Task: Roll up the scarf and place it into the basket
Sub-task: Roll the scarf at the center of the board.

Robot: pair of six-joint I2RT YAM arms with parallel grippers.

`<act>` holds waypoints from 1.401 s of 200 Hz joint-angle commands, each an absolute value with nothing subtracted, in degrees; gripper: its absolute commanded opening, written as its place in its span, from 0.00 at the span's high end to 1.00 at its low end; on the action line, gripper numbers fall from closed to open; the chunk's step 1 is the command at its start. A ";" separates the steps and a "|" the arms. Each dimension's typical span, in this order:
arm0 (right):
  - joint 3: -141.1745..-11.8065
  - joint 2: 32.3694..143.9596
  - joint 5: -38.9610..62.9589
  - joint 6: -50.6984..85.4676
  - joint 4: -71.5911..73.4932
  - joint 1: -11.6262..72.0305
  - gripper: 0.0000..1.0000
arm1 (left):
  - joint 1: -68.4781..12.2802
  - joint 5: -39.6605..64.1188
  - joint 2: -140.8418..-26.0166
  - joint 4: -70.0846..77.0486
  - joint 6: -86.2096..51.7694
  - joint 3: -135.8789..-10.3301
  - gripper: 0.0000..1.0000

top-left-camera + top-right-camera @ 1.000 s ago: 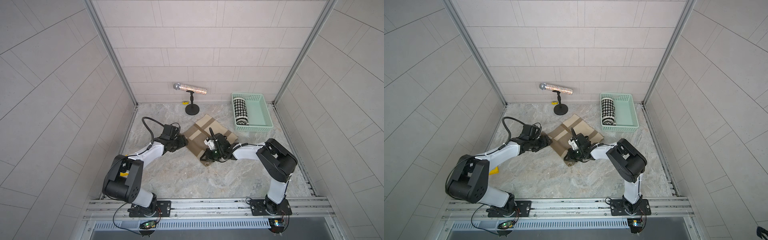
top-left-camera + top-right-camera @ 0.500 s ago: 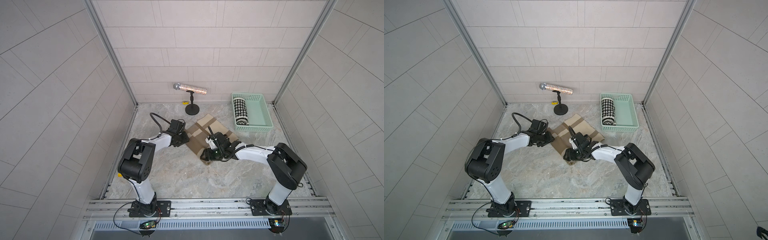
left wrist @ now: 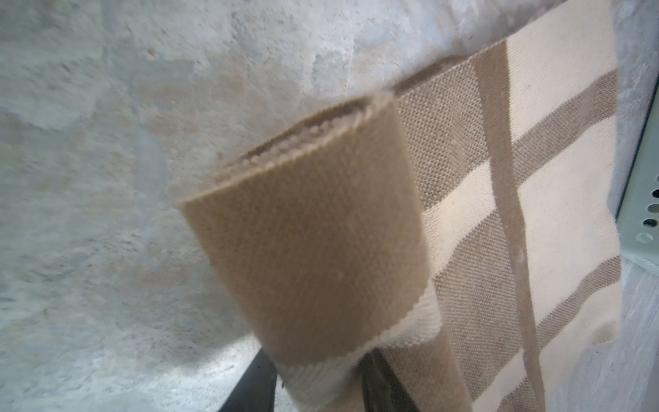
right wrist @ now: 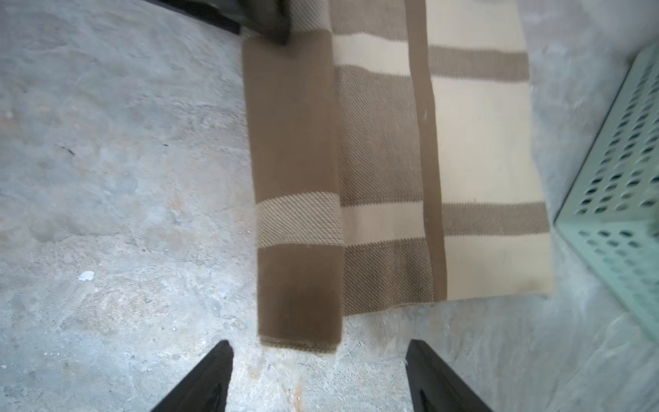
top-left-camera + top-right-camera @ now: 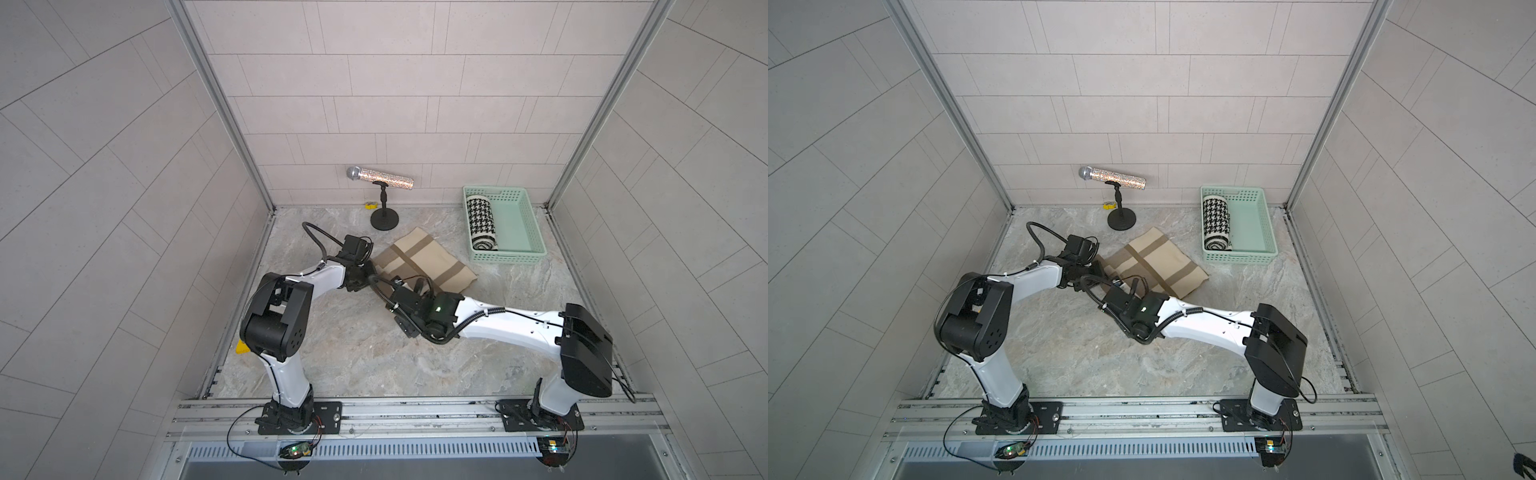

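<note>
The left gripper (image 5: 366,275) pinches one end of the striped scarf (image 5: 424,266), which lies on the table (image 5: 353,345) with only its first turns rolled, as only the wrist views show clearly, the right gripper (image 4: 317,378) stands spread and empty just off the other end, and the basket (image 5: 524,224) at right holds a houndstooth roll (image 5: 481,220), so most rolling and the placing remain.

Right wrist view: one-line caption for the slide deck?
Right gripper open just short of the partly rolled striped scarf; mint-green basket at the frame edge.
</note>
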State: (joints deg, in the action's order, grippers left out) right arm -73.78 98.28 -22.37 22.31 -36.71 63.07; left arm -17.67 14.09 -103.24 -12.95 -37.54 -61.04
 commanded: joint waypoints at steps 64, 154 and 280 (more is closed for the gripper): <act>-80.23 116.09 -35.13 9.93 -37.32 65.95 0.16 | -18.32 14.26 -105.19 -14.68 -37.15 -63.09 0.58; -74.62 117.91 -27.53 10.80 -31.21 59.16 0.41 | -18.36 14.98 -104.87 -16.40 -36.83 -65.09 0.56; -65.13 111.08 15.06 27.93 -18.19 46.31 1.00 | -15.98 9.62 -90.88 -22.06 -37.76 -64.55 0.25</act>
